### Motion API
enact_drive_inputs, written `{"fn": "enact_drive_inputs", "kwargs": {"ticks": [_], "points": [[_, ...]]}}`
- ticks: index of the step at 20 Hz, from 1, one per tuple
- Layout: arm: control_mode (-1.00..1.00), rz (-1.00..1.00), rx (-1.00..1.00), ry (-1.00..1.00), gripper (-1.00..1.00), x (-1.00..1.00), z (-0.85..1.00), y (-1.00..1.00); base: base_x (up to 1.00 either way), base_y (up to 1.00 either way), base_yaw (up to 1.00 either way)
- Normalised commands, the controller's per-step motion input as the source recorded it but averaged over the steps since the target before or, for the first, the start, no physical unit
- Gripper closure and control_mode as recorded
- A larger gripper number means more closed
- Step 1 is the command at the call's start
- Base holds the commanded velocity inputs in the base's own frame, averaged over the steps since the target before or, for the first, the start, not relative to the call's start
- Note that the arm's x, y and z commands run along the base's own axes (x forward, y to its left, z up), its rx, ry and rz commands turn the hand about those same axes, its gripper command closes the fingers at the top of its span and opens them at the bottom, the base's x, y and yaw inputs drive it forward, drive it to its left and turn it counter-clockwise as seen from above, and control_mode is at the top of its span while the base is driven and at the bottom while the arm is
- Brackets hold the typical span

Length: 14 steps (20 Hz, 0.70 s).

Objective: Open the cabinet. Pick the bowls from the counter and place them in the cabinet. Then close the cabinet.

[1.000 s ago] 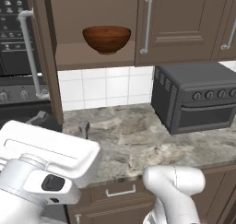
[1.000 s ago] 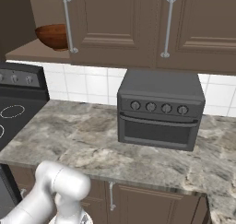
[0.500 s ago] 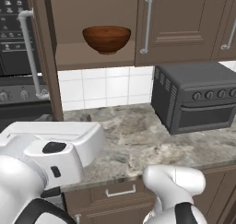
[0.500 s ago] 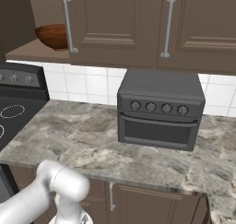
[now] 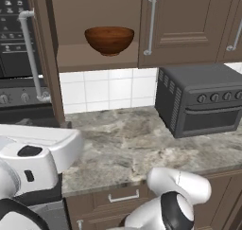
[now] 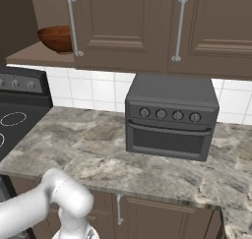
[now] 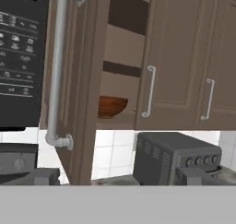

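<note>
The cabinet's left door stands swung open, its bar handle close in front of the hand camera. The right door is shut. The reddish-brown wooden bowl sits upright on the lower shelf inside. The tan-rimmed cream bowl is out of view. My gripper hangs back from the cabinet, facing the open door's edge. It is open, its fingertips far apart with nothing between them. The marbled counter lies below.
A black toaster oven stands on the counter at the right, under the shut doors. The black stovetop and a microwave are to the left. My white arm link looms at lower left.
The big white arm link in the left base view has swung a little to the left. Bowl, doors and toaster oven have not moved.
</note>
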Motion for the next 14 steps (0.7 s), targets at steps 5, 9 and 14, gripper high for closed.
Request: {"fn": "enact_drive_inputs", "kwargs": {"ticks": [5, 9, 14], "points": [[-1.00, 0.00, 0.05, -0.02, -1.00, 0.55, -0.09, 0.00, 0.00, 0.00, 0.00], [-1.00, 0.00, 0.02, 0.00, -1.00, 0.68, -0.29, 0.00, 0.00, 0.00, 0.00], [-1.00, 0.00, 0.00, 0.00, -1.00, 0.69, -0.68, 0.00, 0.00, 0.00, 0.00]]}}
